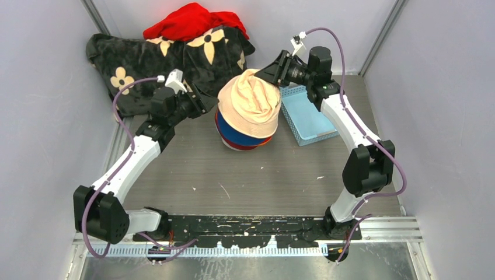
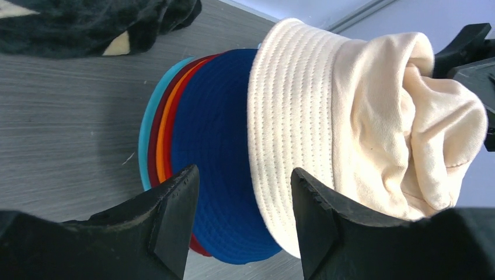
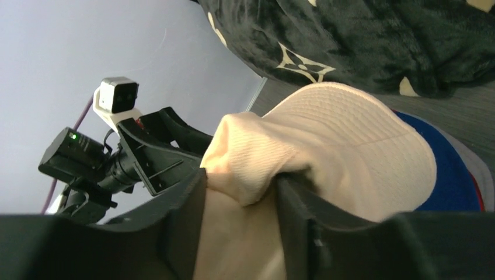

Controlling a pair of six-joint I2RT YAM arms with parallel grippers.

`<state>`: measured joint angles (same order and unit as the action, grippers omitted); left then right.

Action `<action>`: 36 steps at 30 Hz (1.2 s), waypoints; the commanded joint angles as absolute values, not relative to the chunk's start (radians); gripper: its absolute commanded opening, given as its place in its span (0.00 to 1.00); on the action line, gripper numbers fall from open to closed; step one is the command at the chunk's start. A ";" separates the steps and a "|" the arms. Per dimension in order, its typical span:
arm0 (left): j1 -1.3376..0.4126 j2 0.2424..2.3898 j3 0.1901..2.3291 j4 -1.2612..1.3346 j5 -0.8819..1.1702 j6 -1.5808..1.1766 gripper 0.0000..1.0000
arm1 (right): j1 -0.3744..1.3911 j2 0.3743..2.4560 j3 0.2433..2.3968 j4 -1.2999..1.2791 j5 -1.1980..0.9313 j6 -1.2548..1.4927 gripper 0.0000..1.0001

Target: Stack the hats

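The hats sit in one stack at the table's middle. A cream hat (image 1: 252, 105) (image 2: 362, 116) (image 3: 350, 134) lies on top, its crown crumpled. Under it show the brims of a royal blue hat (image 1: 233, 135) (image 2: 216, 146), then red, orange, maroon and teal (image 2: 145, 140) ones. My right gripper (image 1: 269, 73) (image 3: 242, 181) is at the cream crown from the far right, jaws apart, with a loose fold of cream cloth between them. My left gripper (image 1: 207, 105) (image 2: 244, 178) stands open just left of the stack, holding nothing.
A light blue basket (image 1: 306, 116) stands right of the stack, under the right arm. A black blanket with cream flower marks (image 1: 157, 64) lies behind at the left, with a bright red cloth heap (image 1: 192, 20) on it. Grey walls close in on both sides.
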<state>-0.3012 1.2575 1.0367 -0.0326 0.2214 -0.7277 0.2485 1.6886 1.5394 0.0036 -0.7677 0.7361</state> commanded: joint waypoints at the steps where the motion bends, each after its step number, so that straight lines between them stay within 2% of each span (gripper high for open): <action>1: -0.308 1.262 1.046 0.161 0.260 -0.747 0.60 | 0.234 1.655 1.552 0.126 -0.803 0.736 0.60; 4: -0.308 1.262 1.001 0.249 0.283 -0.770 0.62 | 0.214 1.649 1.556 0.161 -0.814 0.761 0.66; 19: -0.289 1.388 0.930 0.472 0.398 -0.898 0.64 | 0.062 1.547 1.485 0.196 -0.837 0.788 0.68; 23: -0.262 1.423 0.884 0.612 0.458 -0.979 0.61 | 0.039 1.523 1.447 0.205 -0.842 0.788 0.68; 31: -0.218 1.519 0.808 0.974 0.554 -1.143 0.50 | 0.022 1.513 1.399 0.214 -0.844 0.787 0.68; 36: -0.215 1.606 0.796 1.211 0.601 -1.241 0.48 | 0.020 1.511 1.383 0.215 -0.846 0.784 0.68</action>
